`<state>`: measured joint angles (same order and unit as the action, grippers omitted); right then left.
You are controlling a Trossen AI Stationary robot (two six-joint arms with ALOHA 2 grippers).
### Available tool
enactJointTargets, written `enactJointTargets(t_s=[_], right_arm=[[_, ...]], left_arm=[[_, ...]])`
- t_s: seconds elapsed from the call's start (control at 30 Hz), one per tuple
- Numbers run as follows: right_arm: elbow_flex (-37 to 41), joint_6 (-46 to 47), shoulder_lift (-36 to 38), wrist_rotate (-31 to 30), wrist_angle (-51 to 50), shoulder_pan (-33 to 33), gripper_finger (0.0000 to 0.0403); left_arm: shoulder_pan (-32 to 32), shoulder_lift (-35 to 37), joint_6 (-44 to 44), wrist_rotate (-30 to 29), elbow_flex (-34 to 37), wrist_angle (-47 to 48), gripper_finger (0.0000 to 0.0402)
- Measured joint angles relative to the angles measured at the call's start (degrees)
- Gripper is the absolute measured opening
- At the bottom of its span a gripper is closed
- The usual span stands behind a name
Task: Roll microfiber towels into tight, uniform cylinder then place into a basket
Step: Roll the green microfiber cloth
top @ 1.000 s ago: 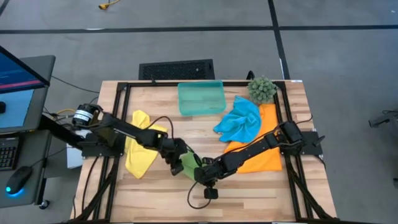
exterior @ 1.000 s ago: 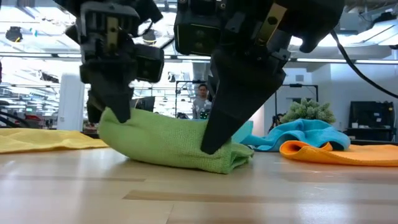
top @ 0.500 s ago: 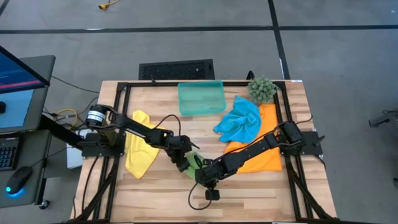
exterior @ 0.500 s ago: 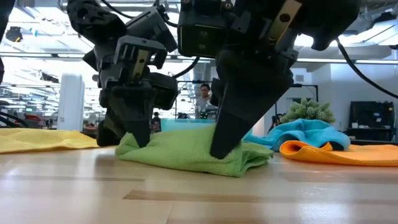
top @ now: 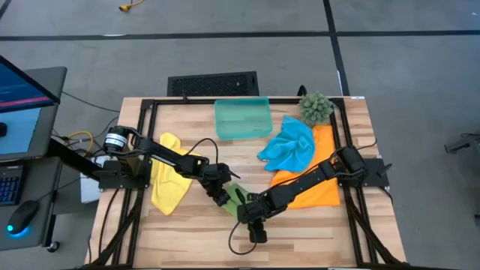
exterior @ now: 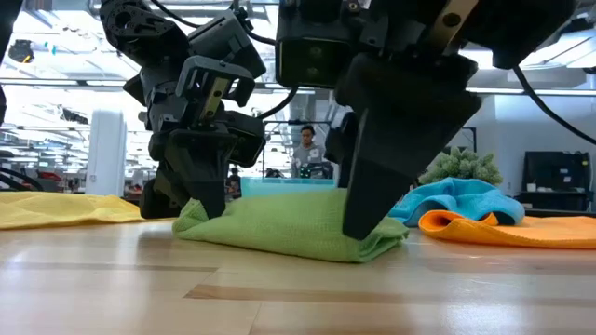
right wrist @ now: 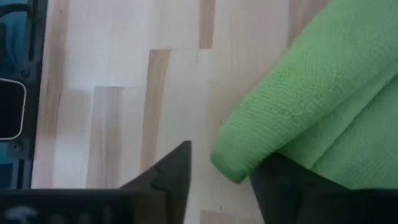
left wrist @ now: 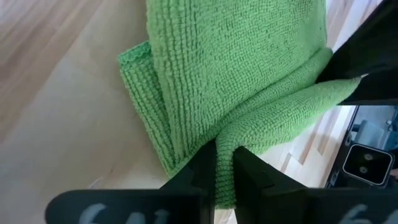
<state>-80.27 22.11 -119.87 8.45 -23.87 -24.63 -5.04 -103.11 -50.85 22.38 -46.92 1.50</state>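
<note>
The green towel (top: pixel 236 196) lies as a loose folded bundle on the table's near middle (exterior: pixel 289 228). My left gripper (top: pixel 221 193) is shut on it at its left end (left wrist: pixel 222 152). My right gripper (top: pixel 251 214) stands open at the bundle's other end, its two fingers on either side of a rounded folded end (right wrist: pixel 233 163). The yellow towel (top: pixel 169 180) lies flat at the left. The blue towel (top: pixel 289 146) lies crumpled on the orange towel (top: pixel 319 187) at the right. The basket (top: pixel 241 102) stands at the far middle. My left gripper pinches a raised fold of the green towel (left wrist: pixel 245 140) between its two shut fingers, several layers thick. The fingers come from above, slanting down from the table's left (exterior: pixel 209 195). The towel rests on the table, slack. My right gripper: I cannot tell whether a finger (right wrist: pixel 283 183) touches the towel.
A spiky green plant ball (top: pixel 316 108) sits at the far right corner. A black frame (top: pixel 139 150) runs round the table's edges. Bare wood (top: pixel 300 232) shows along the near edge. A person (exterior: pixel 303 149) stands far behind the table.
My left gripper has gone toward the table's right, lowering the green towel's left end onto the table, and has turned. My right gripper has opened and let go of the towel's right end. The bundle has slid rightward and stays on the table.
</note>
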Motion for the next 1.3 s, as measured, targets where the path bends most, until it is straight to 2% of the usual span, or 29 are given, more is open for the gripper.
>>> enactJointTargets(t_s=[0.13, 0.3, 0.47, 0.57, 0.63, 0.77, 0.93, 1.17, 1.3], right_arm=[[-0.1, 1.7, 1.4, -0.8, -6.0, 0.6, 0.0214], [0.2, 1.8, 5.6, -5.6, -12.4, -1.3, 0.0214], [0.0, -3.1, 10.7, -17.5, -13.5, -4.8, 0.0205], [0.0, -11.9, 10.9, -26.8, -8.8, -7.5, 0.0202], [-0.1, -18.5, 9.7, -29.4, -5.5, -9.0, 0.0200], [0.0, -27.2, 5.1, -29.1, -0.4, -9.2, 0.0200], [0.0, -29.1, 1.2, -31.3, -0.7, -8.0, 0.0200], [0.0, -21.0, -0.4, -33.8, -3.1, -5.2, 0.0200], [0.0, -14.0, -0.4, -30.5, -3.8, -3.5, 0.0200]], left_arm=[[0.0, 0.0, 0.0, -0.4, 0.0, 0.0, 0.0017], [0.0, 0.0, 0.2, -0.6, 0.1, 0.2, 0.0025], [0.0, -0.1, 0.2, -0.7, 0.1, 0.3, 0.0050], [0.0, -0.1, 0.2, -0.7, 0.1, 0.2, 0.0060], [0.0, -0.1, 0.2, -0.7, 0.1, 0.2, 0.0064], [0.0, -0.1, 0.2, -0.7, 0.1, 0.2, 0.0065], [0.0, -0.1, 2.2, -0.5, 0.1, 0.2, 0.0066], [0.0, -0.1, 3.2, -0.4, 0.1, 0.2, 0.0066], [0.0, -0.1, 3.3, -0.3, 0.1, 0.2, 0.0066]])
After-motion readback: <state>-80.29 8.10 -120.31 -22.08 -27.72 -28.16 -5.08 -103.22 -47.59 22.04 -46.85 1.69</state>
